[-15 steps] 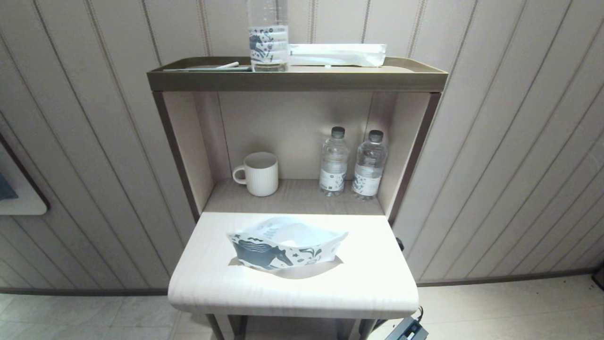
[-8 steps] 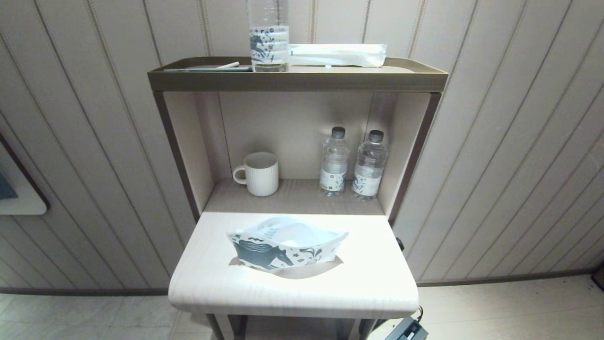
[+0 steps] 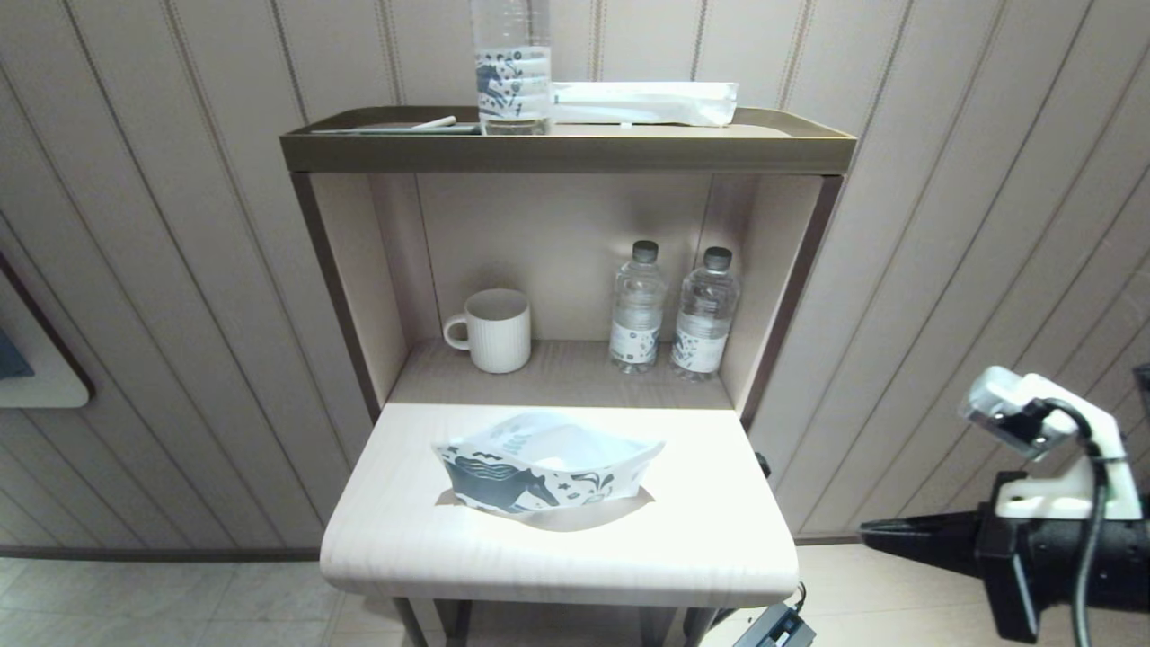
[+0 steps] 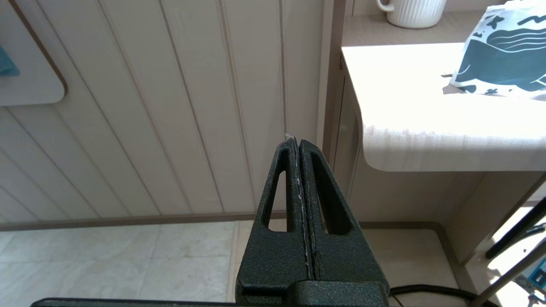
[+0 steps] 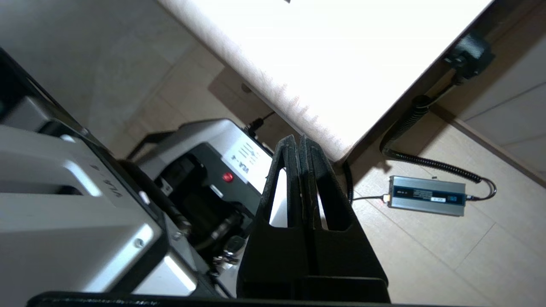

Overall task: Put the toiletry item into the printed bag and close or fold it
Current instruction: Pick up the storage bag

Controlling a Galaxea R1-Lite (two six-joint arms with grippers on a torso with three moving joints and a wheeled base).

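A panelled wall backs the desk [image 3: 404,539], where the bag [image 3: 548,472] stands open-mouthed. The stick [image 3: 433,123] lies crosswise on the top shelf [image 3: 566,155], up and leftward from the right gripper [image 3: 870,530]; both grippers' fingers are closed, empty.

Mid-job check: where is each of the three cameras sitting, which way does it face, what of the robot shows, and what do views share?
Head: high, facing forward and down at the shelf unit; right gripper at lower right.
Left wrist: low beside the table, facing the wall panelling; shut left gripper.
Right wrist: below the table edge, facing floor and robot base; shut right gripper.
Shared: head and left wrist both show the printed bag and mug.
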